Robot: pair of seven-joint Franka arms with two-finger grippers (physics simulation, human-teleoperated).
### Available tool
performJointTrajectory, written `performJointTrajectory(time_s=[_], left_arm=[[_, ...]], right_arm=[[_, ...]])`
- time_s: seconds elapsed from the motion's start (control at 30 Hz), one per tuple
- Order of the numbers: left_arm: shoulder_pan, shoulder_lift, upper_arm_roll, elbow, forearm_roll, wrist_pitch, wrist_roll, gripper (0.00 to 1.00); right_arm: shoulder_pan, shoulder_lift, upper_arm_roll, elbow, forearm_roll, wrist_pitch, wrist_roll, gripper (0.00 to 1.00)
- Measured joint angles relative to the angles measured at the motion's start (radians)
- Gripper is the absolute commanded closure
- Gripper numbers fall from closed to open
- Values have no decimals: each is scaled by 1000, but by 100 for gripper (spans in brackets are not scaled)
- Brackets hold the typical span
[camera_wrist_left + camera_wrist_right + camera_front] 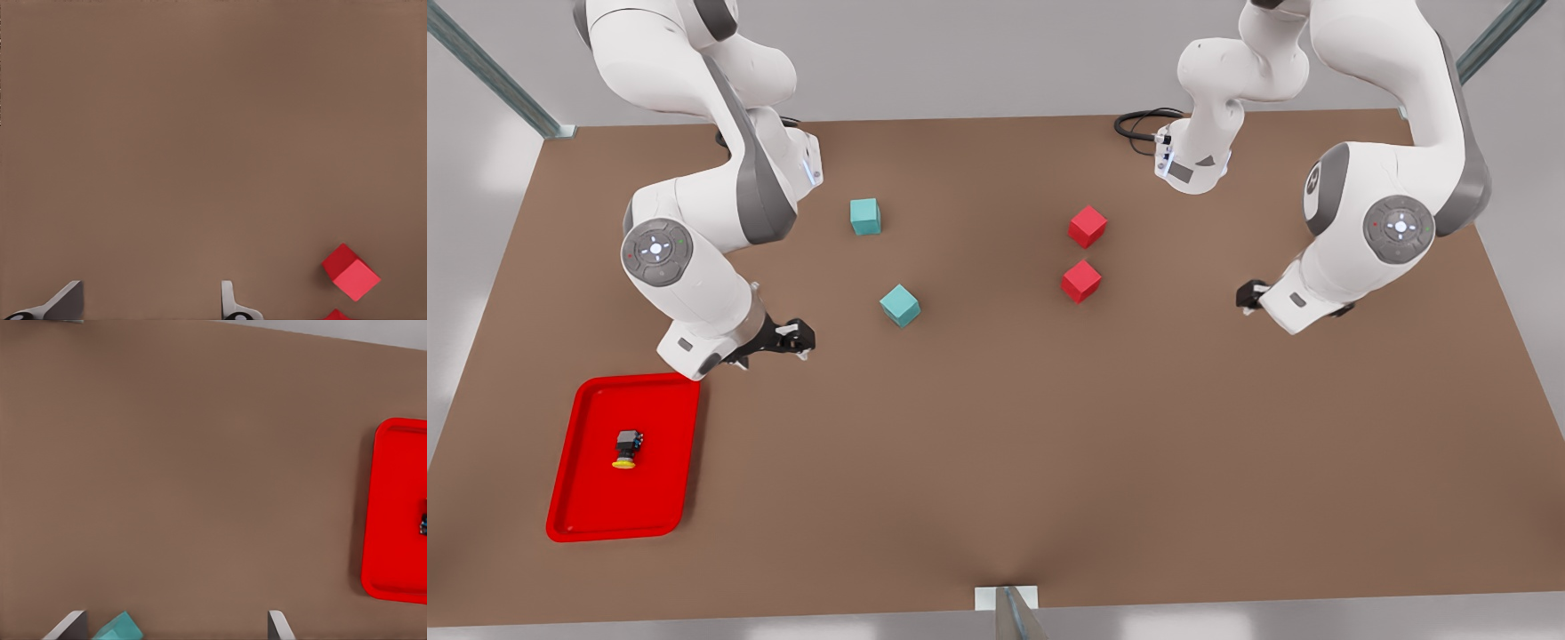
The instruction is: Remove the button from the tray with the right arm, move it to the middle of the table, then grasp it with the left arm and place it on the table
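Right now I am watching a wide brown table (996, 462) with a white robot arm at each far corner. At the front view's left, near the close edge, lies the red tray (587, 507). Inside it the button (627, 449) rests on its side around the tray's middle, its yellow cap toward the near edge and its black body behind; nothing is touching it.

My right arm (694, 258) is the one on the front view's left. Its right gripper (799, 341) hovers over bare table just beyond the tray's far corner, pointing toward the table's middle, with its fingers (70, 625) spread apart and holding nothing. The right wrist view shows the tray (393, 513) off to one side and a teal cube (119, 629) between the fingertips' line of sight.

My left arm (1369, 231) waits on the front view's right. Its left gripper (1249, 295) hangs above the table, fingers (63, 303) apart and empty.

Between the arms, two teal cubes (864, 216) (900, 305) sit left of centre and two red cubes (1088, 226) (1081, 281) right of centre, all well apart from the tray. A black cable (1138, 124) coils at the far edge.
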Motion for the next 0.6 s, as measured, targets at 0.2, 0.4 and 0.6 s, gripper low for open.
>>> performJointTrajectory(time_s=[0.2, 0.4, 0.6], left_arm=[[-3, 4, 0, 0, 1, 34, -10, 0], [-2, 9, 0, 0, 0, 45, -17, 0], [-1, 10, 0, 0, -1, 43, -21, 0]], right_arm=[[-45, 24, -5, 3, -26, -26, 7, 0], [-320, 241, -8, 7, -118, 19, -47, 0], [-445, 403, -7, 52, -160, 230, -186, 0]])
